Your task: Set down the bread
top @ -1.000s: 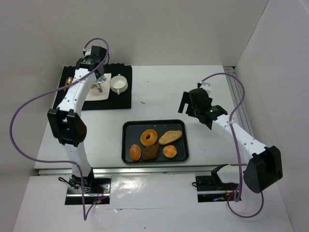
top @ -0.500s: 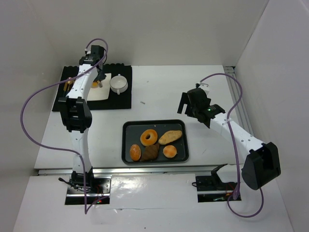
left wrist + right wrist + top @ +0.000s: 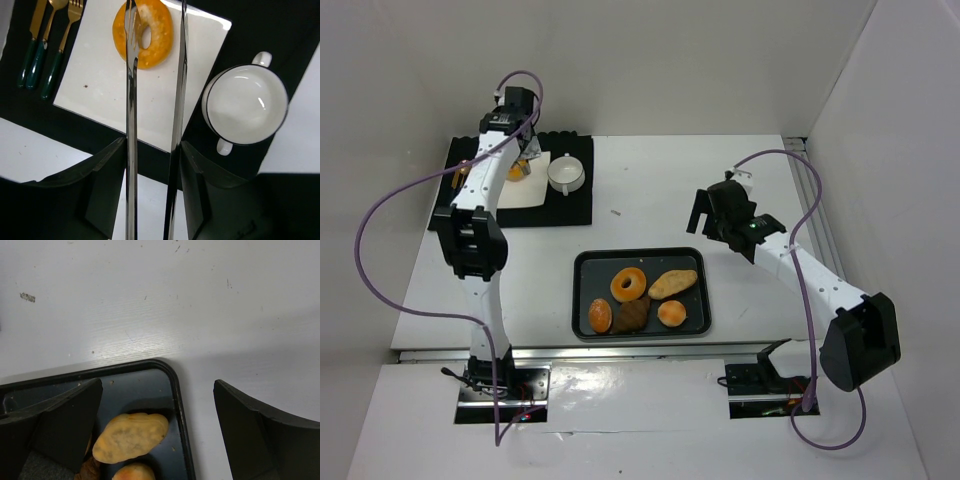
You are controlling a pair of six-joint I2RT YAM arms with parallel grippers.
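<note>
At the far left, on the black mat [image 3: 240, 25], the donut [image 3: 160, 30] lies flat on the white plate [image 3: 100, 85], with the cup [image 3: 247, 105] to its right and the cutlery [image 3: 45, 55] to its left. It is a laid place setting, so this reads as the bread's intended spot. Above it the left gripper [image 3: 152, 150] clasps the tongs [image 3: 131, 125] by their arms. These stand sprung apart, one crossing the donut's ring and the other along its right edge, and neither visibly pinches it. The squeeze looks to be off, leaving the donut resting on the plate by itself. Over the far right corner of the tray [image 3: 176, 390], where a long bun [image 3: 131, 435] lies, the right gripper [image 3: 156, 386] hangs wide and empty, probably parked clear of the left arm's work. Lifting the tongs straight up would likely avoid dragging the donut.
</note>
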